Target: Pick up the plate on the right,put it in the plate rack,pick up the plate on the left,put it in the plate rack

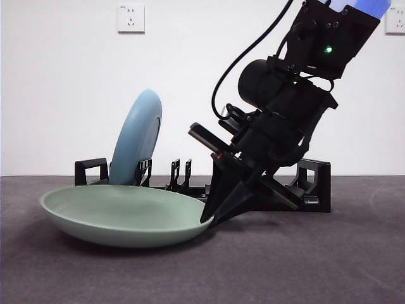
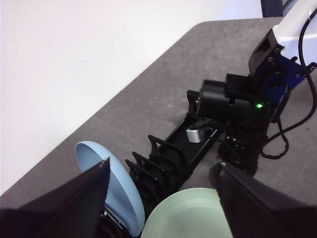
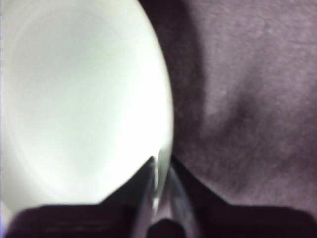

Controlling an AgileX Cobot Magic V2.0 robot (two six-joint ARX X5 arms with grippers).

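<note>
Right gripper [image 1: 212,218], at centre-right of the front view, has its 2 black jaws pinched on the right rim of the shallow pale-green glazed plate [image 1: 120,212], which fills the lower left and sits tipped on the grey table [image 1: 316,266]. I judge the lift must swing rightward and back: the long black slotted plastic plate rack [image 1: 313,183] lies just behind, holding the upright light-blue plate [image 1: 138,136]. Left gripper [image 2: 163,198] hovers spread wide, holding nothing.

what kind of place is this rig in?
Likely a lab test bench, not a kitchen: bare white wall with a socket, grey table, only a plate rack, blue plate and green plate.
</note>
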